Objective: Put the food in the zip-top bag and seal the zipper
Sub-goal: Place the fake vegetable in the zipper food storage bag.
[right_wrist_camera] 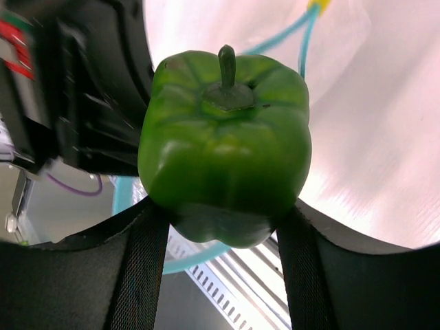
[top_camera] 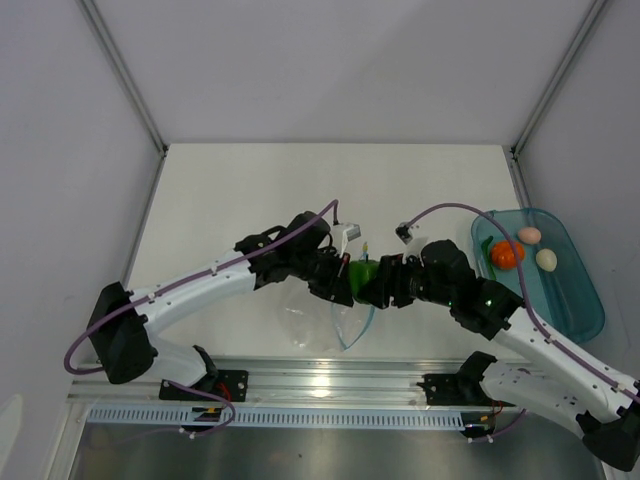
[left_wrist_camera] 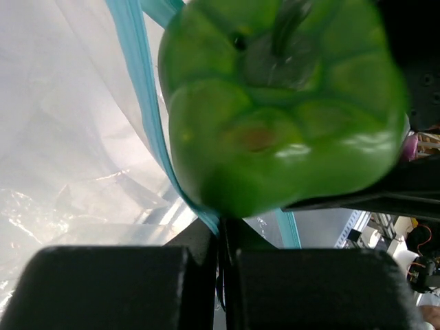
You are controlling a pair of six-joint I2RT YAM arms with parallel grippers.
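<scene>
My right gripper (top_camera: 372, 281) is shut on the glossy green pepper (top_camera: 362, 271), which fills the right wrist view (right_wrist_camera: 225, 144) and the left wrist view (left_wrist_camera: 282, 103). My left gripper (top_camera: 338, 283) is shut on the teal-blue zipper (left_wrist_camera: 148, 103) at the mouth of the clear zip-top bag (top_camera: 315, 315), which hangs below it. The pepper sits right at the bag's held mouth edge. The orange-red round food (top_camera: 506, 254) and two pale eggs (top_camera: 529, 235) (top_camera: 546, 260) lie in the teal tray (top_camera: 575, 300).
The translucent teal tray stands at the right side of the white table. A metal rail (top_camera: 320, 385) runs along the near edge between the arm bases. White walls enclose the table on three sides.
</scene>
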